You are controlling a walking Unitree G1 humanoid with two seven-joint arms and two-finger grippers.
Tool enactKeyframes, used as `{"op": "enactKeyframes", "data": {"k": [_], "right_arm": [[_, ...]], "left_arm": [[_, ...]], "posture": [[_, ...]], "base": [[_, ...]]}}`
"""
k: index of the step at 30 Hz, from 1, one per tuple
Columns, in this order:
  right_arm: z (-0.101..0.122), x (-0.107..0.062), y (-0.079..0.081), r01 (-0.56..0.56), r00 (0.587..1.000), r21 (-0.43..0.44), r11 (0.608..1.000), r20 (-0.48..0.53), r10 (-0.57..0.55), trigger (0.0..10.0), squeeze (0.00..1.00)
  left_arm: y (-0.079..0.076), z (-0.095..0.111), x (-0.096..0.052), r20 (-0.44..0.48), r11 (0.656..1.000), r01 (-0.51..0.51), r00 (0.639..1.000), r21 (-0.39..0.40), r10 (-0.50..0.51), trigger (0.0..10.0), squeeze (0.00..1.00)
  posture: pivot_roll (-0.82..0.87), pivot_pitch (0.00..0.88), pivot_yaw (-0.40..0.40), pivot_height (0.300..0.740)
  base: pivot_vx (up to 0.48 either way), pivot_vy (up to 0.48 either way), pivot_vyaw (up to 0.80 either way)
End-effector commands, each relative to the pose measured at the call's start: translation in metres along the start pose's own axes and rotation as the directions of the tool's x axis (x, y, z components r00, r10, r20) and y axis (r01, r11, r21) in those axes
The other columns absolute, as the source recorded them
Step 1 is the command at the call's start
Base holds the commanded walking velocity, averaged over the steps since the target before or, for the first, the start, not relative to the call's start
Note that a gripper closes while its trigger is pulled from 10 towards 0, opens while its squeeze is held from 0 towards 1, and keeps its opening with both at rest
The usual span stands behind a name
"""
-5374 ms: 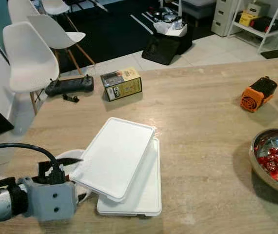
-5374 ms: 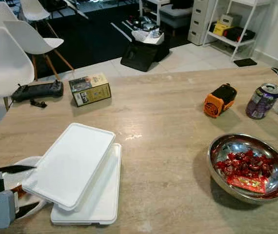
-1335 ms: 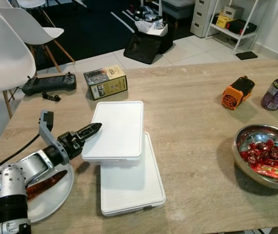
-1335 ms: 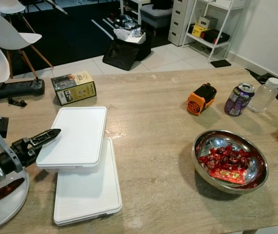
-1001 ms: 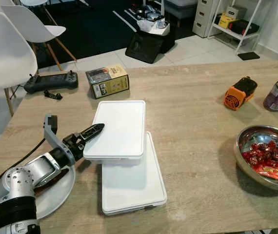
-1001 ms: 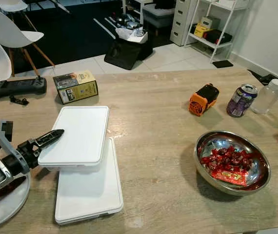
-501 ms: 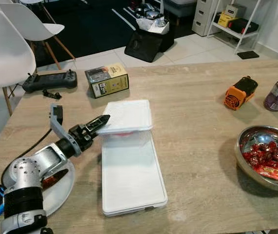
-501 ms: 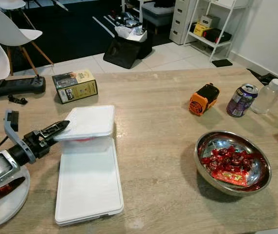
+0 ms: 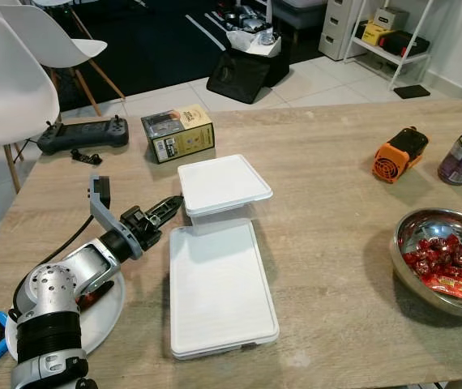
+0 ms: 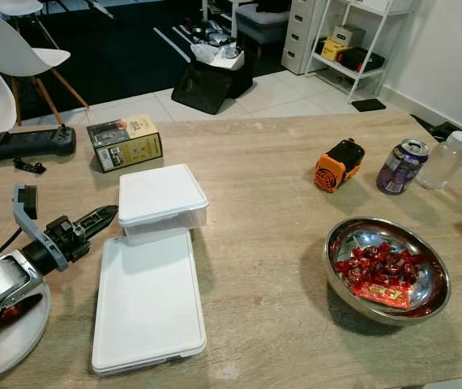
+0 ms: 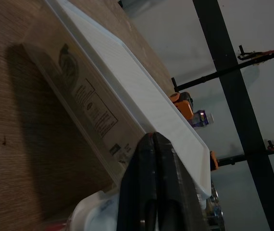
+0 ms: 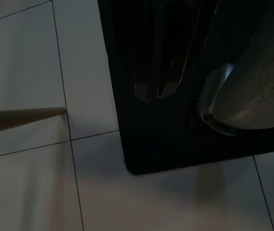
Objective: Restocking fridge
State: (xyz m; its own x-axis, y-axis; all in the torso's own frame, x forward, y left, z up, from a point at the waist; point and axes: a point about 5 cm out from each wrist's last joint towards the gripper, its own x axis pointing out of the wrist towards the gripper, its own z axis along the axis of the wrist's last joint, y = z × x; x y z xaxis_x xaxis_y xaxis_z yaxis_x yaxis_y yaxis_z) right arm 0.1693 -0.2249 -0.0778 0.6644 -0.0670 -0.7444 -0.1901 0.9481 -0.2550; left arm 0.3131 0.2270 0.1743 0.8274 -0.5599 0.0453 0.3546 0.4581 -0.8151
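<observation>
Fingers [image 9: 166,212] of left gripper [image 9: 170,210] closed, tips touching container lid [image 9: 223,184].

Pale wood-grain table [image 9: 336,146] in front. Beyond it, light floor tiles [image 9: 328,85] meeting a black rug [image 9: 158,36]. White shell chairs [image 9: 8,85] on slanted wooden legs at the left, white shelving [image 9: 389,40] against a plain wall on the right. Even, soft light throughout.

A home dining area is showing here. White chairs [image 9: 20,77] are standing by a wooden surface [image 9: 328,211]. A shelf [image 9: 393,40] is sitting on the tiled floor [image 9: 312,85] beyond.
</observation>
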Motion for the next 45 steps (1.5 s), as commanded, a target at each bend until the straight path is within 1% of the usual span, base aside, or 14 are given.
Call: {"op": "enactKeyframes", "data": {"k": [1,3,4,11,15,18,20,23,27,28,32,37,40,45], "right_arm": [[-0.005,-0.002,0.001,-0.007,1.0,-0.009,1.0,-0.019,0.007,10.0,0.0],[-0.005,-0.002,0.001,-0.008,1.0,-0.01,1.0,-0.02,0.008,10.0,0.0],[-0.005,-0.002,0.001,-0.009,1.0,-0.01,1.0,-0.019,0.009,10.0,0.0],[-0.005,-0.001,0.002,-0.013,1.0,-0.013,1.0,-0.019,0.012,10.0,0.0],[-0.005,-0.001,0.001,-0.013,1.0,-0.015,1.0,-0.018,0.013,10.0,0.0],[-0.004,-0.001,0.001,-0.012,1.0,-0.017,1.0,-0.018,0.011,10.0,0.0],[-0.004,-0.001,0.001,-0.011,1.0,-0.017,1.0,-0.018,0.011,10.0,0.0],[-0.004,-0.001,0.001,-0.013,1.0,-0.017,1.0,-0.018,0.012,10.0,0.0],[-0.005,-0.002,0.002,-0.015,1.0,-0.019,1.0,-0.022,0.015,10.0,0.0],[-0.006,-0.002,0.002,-0.015,1.0,-0.018,1.0,-0.023,0.015,10.0,0.0],[-0.007,-0.002,0.002,-0.014,1.0,-0.018,1.0,-0.025,0.014,10.0,0.0],[-0.009,-0.003,0.002,-0.012,0.999,-0.015,1.0,-0.032,0.012,10.0,0.0],[-0.011,-0.003,0.006,-0.024,0.999,-0.023,0.999,-0.043,0.023,10.0,0.0],[-0.006,-0.001,0.007,-0.025,0.999,-0.02,0.999,-0.03,0.024,10.0,0.0]], "left_arm": [[0.004,-0.002,-0.001,0.005,1.0,-0.026,1.0,-0.007,0.026,0.0,0.0],[0.003,0.0,-0.001,0.021,1.0,-0.027,0.999,-0.001,0.027,0.0,0.0],[0.002,0.003,-0.001,0.035,1.0,-0.028,0.999,0.004,0.028,10.0,0.0],[-0.01,0.019,-0.005,0.102,0.998,-0.007,0.995,0.061,0.001,10.0,0.0],[-0.027,0.029,-0.008,0.111,0.994,0.042,0.992,0.102,-0.053,10.0,0.0],[-0.035,0.029,-0.007,0.095,0.97,-0.038,0.995,0.239,0.015,10.0,0.0],[-0.036,0.03,-0.007,0.095,0.959,-0.066,0.995,0.274,0.041,10.0,0.0],[-0.031,0.032,-0.008,0.162,0.908,-0.227,0.97,0.353,0.18,10.0,0.0],[-0.03,0.026,-0.009,0.153,0.901,-0.295,0.954,0.318,0.259,10.0,0.0],[-0.029,0.021,-0.011,0.153,0.872,-0.362,0.932,0.33,0.329,10.0,0.96],[-0.031,0.011,-0.017,0.123,0.863,-0.374,0.927,0.34,0.354,10.0,1.0],[-0.044,0.007,-0.022,0.1,0.891,-0.315,0.949,0.327,0.299,10.0,1.0],[-0.051,0.027,-0.012,0.215,0.925,-0.299,0.944,0.236,0.25,10.0,1.0],[-0.042,0.038,-0.006,0.262,0.937,-0.316,0.927,0.151,0.27,10.0,1.0]], "posture": [[0.0,0.13,0.002,0.74],[0.01,0.126,0.002,0.74],[0.01,0.126,0.002,0.74],[0.01,0.122,0.0,0.74],[0.01,0.119,0.0,0.74],[0.01,0.119,0.0,0.74],[0.01,0.122,0.0,0.74],[0.02,0.126,0.001,0.74],[0.02,0.13,0.005,0.74],[0.02,0.135,0.009,0.74],[0.02,0.135,0.009,0.74],[0.03,0.139,0.014,0.74],[0.05,0.135,0.007,0.74],[0.03,0.13,0.005,0.74]], "base": [[0.0,0.0,0.0],[0.0,0.0,0.0],[0.0,0.0,0.0],[0.0,0.0,0.0],[0.0,0.0,0.0],[0.0,0.0,0.0],[0.0,0.0,0.0],[0.0,0.0,0.0],[0.0,0.0,0.0],[0.0,0.0,0.0],[0.0,0.0,0.0],[0.0,0.0,0.0],[0.0,0.0,0.0],[0.0,0.0,0.0]]}}
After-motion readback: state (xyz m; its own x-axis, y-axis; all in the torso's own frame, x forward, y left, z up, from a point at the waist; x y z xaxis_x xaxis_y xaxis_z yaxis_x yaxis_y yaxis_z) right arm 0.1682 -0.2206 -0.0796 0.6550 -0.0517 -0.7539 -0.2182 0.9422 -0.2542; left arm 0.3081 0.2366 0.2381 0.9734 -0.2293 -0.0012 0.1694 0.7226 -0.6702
